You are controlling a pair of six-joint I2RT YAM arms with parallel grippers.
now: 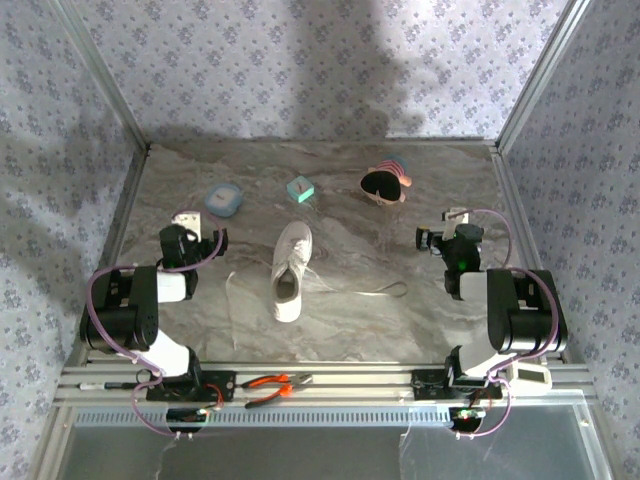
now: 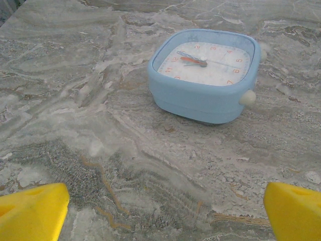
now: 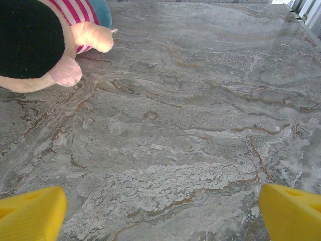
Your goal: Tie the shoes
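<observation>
The shoe, a white low-top sneaker point(image 1: 290, 270), lies mid-table with its toe pointing away and its dark opening toward the arms. Its thin white laces point(image 1: 385, 292) trail loose across the table to the right and to the left. My left gripper point(image 1: 200, 238) rests left of the shoe, well apart from it. Its yellow fingertips point(image 2: 35, 213) stand wide open over bare table, with the gripper point(image 2: 165, 213) empty. My right gripper point(image 1: 445, 228) sits off to the right of the shoe, also open, nothing between its yellow fingertips point(image 3: 293, 213) in the right wrist view point(image 3: 163, 213).
A light blue alarm clock point(image 1: 222, 198) point(image 2: 205, 75) lies just ahead of the left gripper. A small teal box point(image 1: 300, 188) sits behind the shoe. A dark round plush toy with pink and blue trim point(image 1: 385, 182) point(image 3: 35, 40) lies at the back right. Orange-handled pliers point(image 1: 272, 385) rest on the near rail.
</observation>
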